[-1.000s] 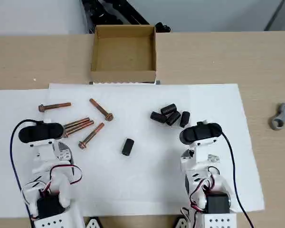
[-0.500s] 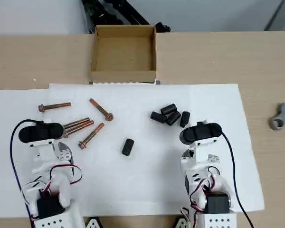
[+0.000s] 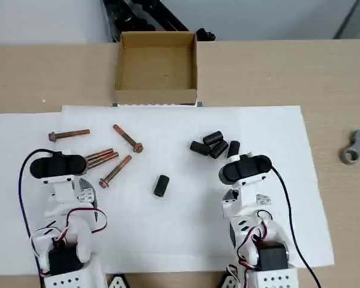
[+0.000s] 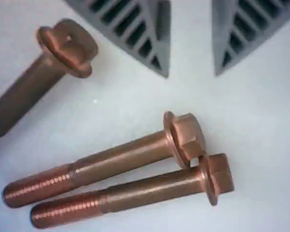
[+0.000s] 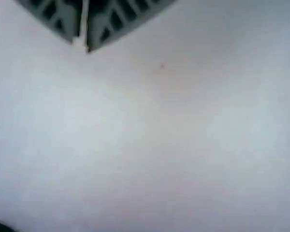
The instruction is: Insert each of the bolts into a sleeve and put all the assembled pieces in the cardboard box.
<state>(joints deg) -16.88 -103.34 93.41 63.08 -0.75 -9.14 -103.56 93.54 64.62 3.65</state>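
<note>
**Bolt pair sits at your left claw**

Two bolts (image 4: 116,179) lie side by side, heads touching, just right of your left arm, with their long axes roughly left-right. The left claw (image 4: 191,72) is apart, beside their heads. The right claw (image 5: 81,44) is together, near the sleeves (image 3: 215,146). There's open paper (image 3: 186,228) between the arms. The cardboard box (image 3: 156,96) sits far centre.

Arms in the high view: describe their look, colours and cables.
Left arm and right arm are white plastic with black motors and a black rounded wrist block; thin red, white and black cables loop along each. Their fingers are grey, ribbed wedges.
</note>
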